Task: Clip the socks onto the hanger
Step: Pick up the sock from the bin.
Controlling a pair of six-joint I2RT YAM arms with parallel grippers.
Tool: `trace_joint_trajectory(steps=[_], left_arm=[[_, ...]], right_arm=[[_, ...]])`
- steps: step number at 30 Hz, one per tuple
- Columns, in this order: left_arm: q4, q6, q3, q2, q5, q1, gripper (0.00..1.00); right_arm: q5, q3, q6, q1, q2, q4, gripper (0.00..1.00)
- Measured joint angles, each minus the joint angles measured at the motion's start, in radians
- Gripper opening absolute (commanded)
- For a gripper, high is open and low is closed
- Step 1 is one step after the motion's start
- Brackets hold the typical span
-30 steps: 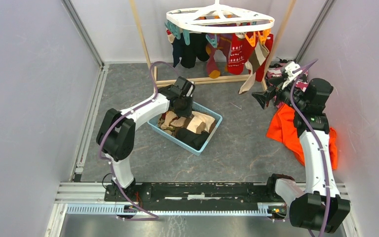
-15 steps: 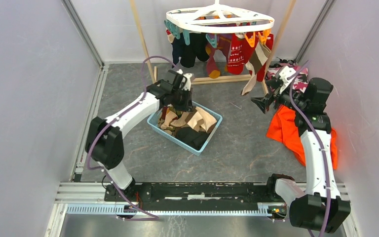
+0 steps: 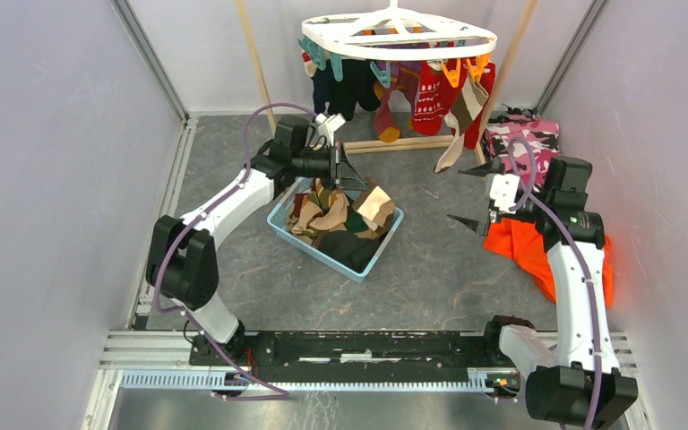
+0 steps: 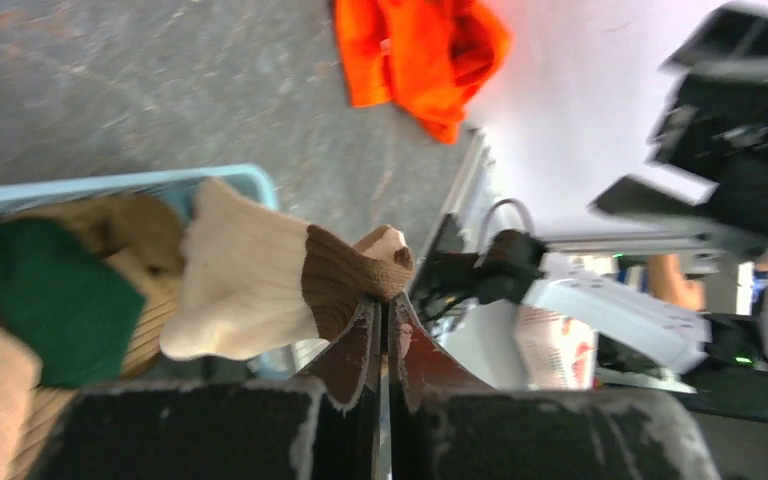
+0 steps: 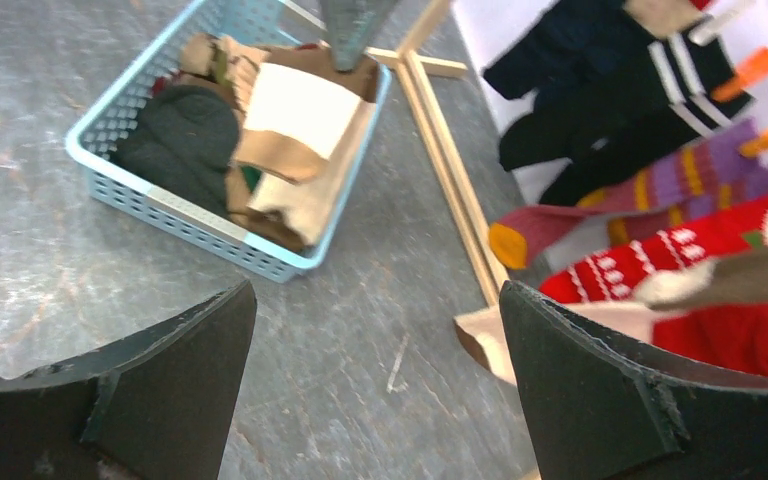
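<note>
Left gripper (image 4: 384,306), clamped on just the brown cuff tip of a cream ribbed sock (image 4: 245,290), might lose so slight a hold above the pale-blue plastic basket (image 3: 385,244).

Left claw (image 3: 356,182) pinched shut, right claw (image 3: 459,194) wide open.
Left arm (image 3: 233,202) stretches forward and inward from its base, elbow low on the left side, wrist about level, fingers pointing right. Its tips are pressed flat together on the brown cuff of a beige-brown sock (image 4: 260,290), with no gap showing between them. Right arm (image 3: 578,287) rises steeply from its base, with the wrist turned so the claw faces left toward centre. Its two fingers are spread far apart, one above the other in the top view.
</note>
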Motion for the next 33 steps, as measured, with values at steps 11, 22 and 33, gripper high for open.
trace_joint_trajectory(steps=[11, 22, 33], left_arm=[[0.578, -0.472, -0.071, 0.013, 0.144, -0.028, 0.02], [0.676, -0.551, -0.071, 0.051, 0.192, -0.066, 0.02], [0.691, -0.552, -0.041, 0.095, 0.293, -0.065, 0.02]], right_arm=[[-0.008, 0.016, -0.152, 0.275, 0.106, -0.161, 0.81], [0.13, 0.024, 0.05, 0.316, 0.129, 0.078, 0.77], [0.216, 0.054, -0.068, 0.315, 0.133, 0.053, 0.67]])
